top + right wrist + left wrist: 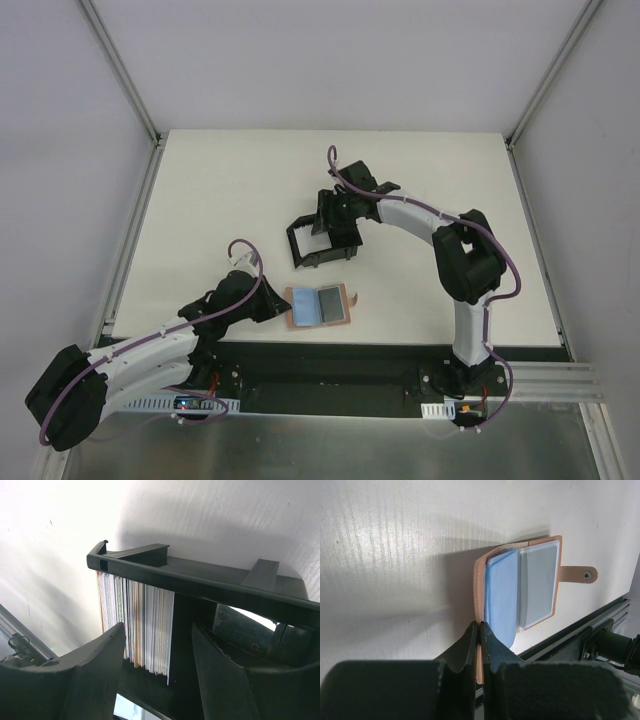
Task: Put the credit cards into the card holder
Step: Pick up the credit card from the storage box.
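The fingers of your left gripper (478, 630) are pressed together on the tan edge of the card holder (478, 585), pinning its open cover. Inside, a light blue card (501, 597) and a grey card (539, 585) lie side by side. The holder sits by the near edge of the table (200, 200), left of centre. It looks light and soft, so expect it to slide or fold unless that edge is pinched.

Your right gripper (159, 650) has its fingers apart at a pack of thin cards (137, 625) standing on edge in the black frame (200, 580), mid-table. Such cards are likely stiff, slick and thin, so take one by opposite edges.
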